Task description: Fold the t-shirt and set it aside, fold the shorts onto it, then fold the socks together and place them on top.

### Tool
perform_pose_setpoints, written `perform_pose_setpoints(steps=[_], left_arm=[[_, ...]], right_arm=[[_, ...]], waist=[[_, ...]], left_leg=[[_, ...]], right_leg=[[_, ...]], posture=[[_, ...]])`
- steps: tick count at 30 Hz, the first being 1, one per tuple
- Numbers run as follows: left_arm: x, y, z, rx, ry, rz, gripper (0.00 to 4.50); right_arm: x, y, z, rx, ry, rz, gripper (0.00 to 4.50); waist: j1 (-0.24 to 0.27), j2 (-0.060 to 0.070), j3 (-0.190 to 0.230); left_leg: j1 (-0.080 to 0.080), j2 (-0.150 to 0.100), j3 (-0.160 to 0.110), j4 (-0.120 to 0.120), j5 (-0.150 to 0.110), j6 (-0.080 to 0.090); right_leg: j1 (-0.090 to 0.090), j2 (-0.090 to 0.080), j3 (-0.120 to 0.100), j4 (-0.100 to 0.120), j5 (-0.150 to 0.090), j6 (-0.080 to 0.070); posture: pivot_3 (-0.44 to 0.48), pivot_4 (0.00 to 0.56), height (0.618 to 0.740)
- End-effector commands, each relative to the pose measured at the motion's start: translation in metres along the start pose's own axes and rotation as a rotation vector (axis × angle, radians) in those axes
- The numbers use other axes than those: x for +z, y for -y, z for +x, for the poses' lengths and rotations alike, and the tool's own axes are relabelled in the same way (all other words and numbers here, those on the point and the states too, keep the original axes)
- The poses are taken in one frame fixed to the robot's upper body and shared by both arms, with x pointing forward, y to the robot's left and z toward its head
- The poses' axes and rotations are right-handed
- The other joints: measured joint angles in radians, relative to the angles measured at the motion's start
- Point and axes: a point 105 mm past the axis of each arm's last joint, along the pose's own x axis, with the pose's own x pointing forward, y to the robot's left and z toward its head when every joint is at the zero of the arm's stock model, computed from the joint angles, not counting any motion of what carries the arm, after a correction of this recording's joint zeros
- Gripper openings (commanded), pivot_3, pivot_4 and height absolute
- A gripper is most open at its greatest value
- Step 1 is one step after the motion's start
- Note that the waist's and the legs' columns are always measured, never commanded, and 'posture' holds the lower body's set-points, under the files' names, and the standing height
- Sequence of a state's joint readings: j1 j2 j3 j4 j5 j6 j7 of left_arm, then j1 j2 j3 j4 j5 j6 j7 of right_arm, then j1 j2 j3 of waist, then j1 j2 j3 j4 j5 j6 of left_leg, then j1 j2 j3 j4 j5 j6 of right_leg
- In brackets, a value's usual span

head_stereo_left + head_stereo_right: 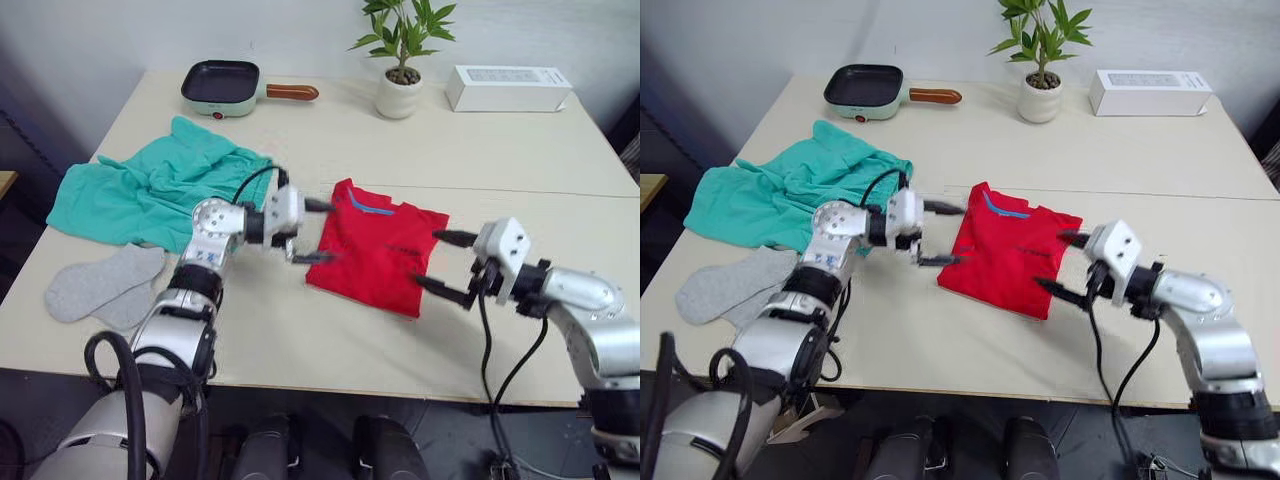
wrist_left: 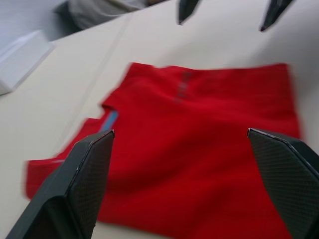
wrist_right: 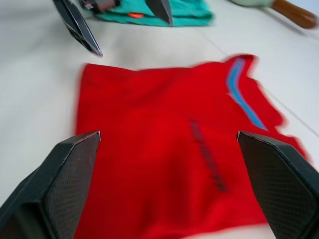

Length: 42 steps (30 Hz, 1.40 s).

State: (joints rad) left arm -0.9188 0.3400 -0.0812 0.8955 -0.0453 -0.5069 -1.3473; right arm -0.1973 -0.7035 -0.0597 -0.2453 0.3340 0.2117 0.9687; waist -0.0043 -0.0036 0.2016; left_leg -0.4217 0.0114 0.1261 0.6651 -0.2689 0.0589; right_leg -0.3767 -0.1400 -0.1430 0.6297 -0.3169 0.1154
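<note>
The socks (image 1: 100, 287) lay nearest, beside the shorts (image 1: 150, 190). The folded t-shirt (image 1: 375, 245) rested mid-table between the left gripper (image 1: 310, 232) and right gripper (image 1: 440, 262), both spread wide and empty. Risk: uneven pinches could undo the fold.

The t-shirt (image 1: 377, 255), bright red with a blue collar band showing at its 12 o'clock edge, lies folded into a flat, slightly skewed rectangle near the middle of the desk (image 1: 330, 340). The shorts (image 1: 155, 185), teal and crumpled in loose folds, sprawl unfolded at 9 to 10 o'clock from it. The socks (image 1: 105, 285), two light grey ones lying flat and overlapping, sit at 6 o'clock of the shorts near the desk's front edge.
</note>
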Motion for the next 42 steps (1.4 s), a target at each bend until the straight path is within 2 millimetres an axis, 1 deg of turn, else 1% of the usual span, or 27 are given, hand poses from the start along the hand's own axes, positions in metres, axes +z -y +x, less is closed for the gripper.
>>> perform_pose_setpoints(steps=[1,3,4,7,9,11,12,15,16,17,19,20,23,24,26,30,32,35,38,42], left_arm=[[0.005,0.009,0.000,-0.028,-0.004,0.075,4.46],[0.000,0.015,0.004,-0.023,-0.022,0.079,4.46],[-0.002,0.015,0.006,-0.018,-0.033,0.087,4.46],[-0.006,0.012,0.015,0.014,-0.054,0.090,4.46],[-0.009,0.011,0.021,0.014,-0.072,0.094,4.46],[-0.012,0.010,0.027,0.015,-0.097,0.104,4.46],[-0.013,0.009,0.030,0.011,-0.109,0.107,4.50],[-0.019,0.010,0.038,-0.015,-0.145,0.100,4.50],[-0.022,0.011,0.039,-0.029,-0.159,0.088,4.50],[-0.026,0.014,0.041,-0.045,-0.181,0.102,4.31],[-0.031,0.015,0.042,-0.058,-0.206,0.110,3.91],[-0.033,0.015,0.043,-0.053,-0.220,0.113,3.56],[-0.038,0.015,0.044,-0.053,-0.250,0.108,2.70],[-0.040,0.016,0.044,-0.055,-0.259,0.108,2.35],[-0.044,0.018,0.042,-0.057,-0.273,0.100,1.77],[-0.047,0.024,0.036,-0.069,-0.267,0.086,0.57],[-0.046,0.031,0.033,-0.100,-0.251,0.089,0.02],[-0.039,0.044,0.027,-0.150,-0.221,0.115,0.02],[-0.030,0.059,0.019,-0.153,-0.205,0.128,0.02],[-0.020,0.077,0.005,-0.108,-0.222,0.105,0.02]], right_arm=[[-0.006,-0.016,0.003,0.032,-0.002,-0.050,4.46],[-0.020,-0.023,0.005,0.033,-0.038,-0.065,4.46],[-0.024,-0.022,0.006,0.020,-0.043,-0.061,4.46],[-0.040,-0.015,0.006,-0.058,-0.083,-0.049,4.46],[-0.052,-0.021,0.004,-0.042,-0.122,-0.062,4.46],[-0.061,-0.021,0.002,-0.054,-0.155,-0.087,4.46],[-0.064,-0.017,0.002,-0.074,-0.162,-0.087,4.30],[-0.068,-0.009,0.001,-0.101,-0.176,-0.113,3.59],[-0.069,-0.009,0.001,-0.094,-0.182,-0.126,3.17],[-0.070,-0.008,0.001,-0.088,-0.185,-0.133,2.96],[-0.071,-0.007,0.001,-0.084,-0.185,-0.141,2.31],[-0.071,-0.005,0.001,-0.085,-0.187,-0.143,1.92],[-0.070,0.002,0.001,-0.091,-0.191,-0.149,1.01],[-0.070,0.003,0.002,-0.092,-0.190,-0.150,0.63],[-0.069,0.005,0.003,-0.079,-0.187,-0.158,0.01],[-0.069,0.005,0.006,-0.039,-0.186,-0.179,0.00],[-0.069,0.005,0.009,-0.011,-0.181,-0.196,0.00],[-0.068,0.005,0.014,0.037,-0.164,-0.226,0.00],[-0.065,0.005,0.019,0.074,-0.136,-0.268,0.00],[-0.060,-0.006,0.019,0.159,-0.087,-0.297,0.00]], waist=[[0.006,0.000,0.000],[0.012,0.000,0.000],[0.015,0.000,0.000],[0.019,-0.001,0.000],[0.022,-0.001,0.000],[0.024,-0.001,0.000],[0.024,-0.001,-0.001],[0.026,-0.002,-0.001],[0.026,-0.002,-0.001],[0.026,-0.002,-0.001],[0.028,-0.003,-0.003],[0.028,-0.003,-0.003],[0.027,-0.003,-0.004],[0.027,-0.003,-0.004],[0.027,-0.003,-0.005],[0.023,-0.003,-0.005],[0.016,-0.003,-0.005],[-0.001,-0.002,-0.006],[-0.023,-0.001,-0.006],[-0.027,-0.001,-0.006]], left_leg=[[0.000,0.000,0.000,0.000,0.000,0.000],[0.000,-0.002,-0.002,0.002,0.000,0.001],[0.000,-0.002,-0.002,0.002,-0.001,0.002],[0.000,-0.004,-0.002,0.002,0.000,0.003],[0.000,-0.004,-0.002,0.002,0.000,0.003],[0.000,-0.005,-0.002,0.002,0.000,0.003],[0.000,-0.005,-0.002,0.002,0.000,0.003],[0.000,-0.005,-0.002,0.002,0.001,0.005],[0.001,-0.006,-0.002,0.002,0.001,0.006],[0.001,-0.007,-0.002,0.002,0.002,0.006],[0.001,-0.007,-0.003,0.002,0.002,0.006],[0.002,-0.008,-0.003,0.002,0.002,0.006],[0.002,-0.008,-0.004,0.002,0.002,0.007],[0.002,-0.008,-0.004,0.002,0.002,0.007],[0.002,-0.008,-0.004,0.002,0.002,0.007],[0.002,-0.008,-0.004,0.002,0.002,0.007],[0.002,-0.008,-0.005,0.002,0.002,0.007],[0.002,-0.008,-0.005,0.001,0.003,0.007],[0.002,-0.006,-0.005,-0.001,0.003,0.005],[0.002,-0.006,-0.005,-0.002,0.003,0.004]], right_leg=[[0.000,0.000,0.001,0.000,0.000,0.000],[0.001,-0.002,0.001,-0.001,0.000,0.000],[0.001,-0.003,0.001,0.000,0.000,0.000],[0.001,-0.005,0.000,0.000,0.001,0.001],[0.001,-0.006,-0.001,0.000,0.001,0.001],[0.001,-0.006,-0.002,0.000,0.001,0.001],[0.001,-0.006,-0.002,0.000,0.001,0.001],[0.002,-0.006,-0.002,0.003,0.001,0.001],[0.002,-0.007,-0.002,0.002,0.001,0.002],[0.002,-0.008,-0.002,0.001,0.001,0.002],[0.003,-0.008,-0.002,0.000,0.002,0.003],[0.003,-0.009,-0.002,0.000,0.002,0.003],[0.004,-0.010,-0.002,0.000,0.003,0.003],[0.004,-0.010,-0.002,0.000,0.004,0.003],[0.004,-0.010,-0.002,0.000,0.004,0.003],[0.004,-0.010,-0.002,0.000,0.005,0.002],[0.004,-0.010,-0.002,0.000,0.005,0.002],[0.003,-0.010,-0.002,0.000,0.005,0.002],[0.004,-0.009,-0.003,0.003,0.004,0.002],[0.004,-0.008,-0.004,0.001,0.004,0.001]], posture=[[0.000,0.150,0.740],[0.000,0.150,0.740],[0.000,0.150,0.740],[0.000,0.150,0.740],[0.000,0.150,0.740],[0.000,0.150,0.740],[0.000,0.150,0.740],[0.000,0.150,0.740],[0.000,0.150,0.740],[0.000,0.150,0.740],[0.000,0.150,0.740],[0.000,0.150,0.740],[0.000,0.150,0.740],[0.000,0.150,0.740],[0.000,0.150,0.740],[0.000,0.150,0.740],[0.000,0.150,0.740],[0.000,0.150,0.740],[0.000,0.150,0.740],[0.000,0.150,0.740]])
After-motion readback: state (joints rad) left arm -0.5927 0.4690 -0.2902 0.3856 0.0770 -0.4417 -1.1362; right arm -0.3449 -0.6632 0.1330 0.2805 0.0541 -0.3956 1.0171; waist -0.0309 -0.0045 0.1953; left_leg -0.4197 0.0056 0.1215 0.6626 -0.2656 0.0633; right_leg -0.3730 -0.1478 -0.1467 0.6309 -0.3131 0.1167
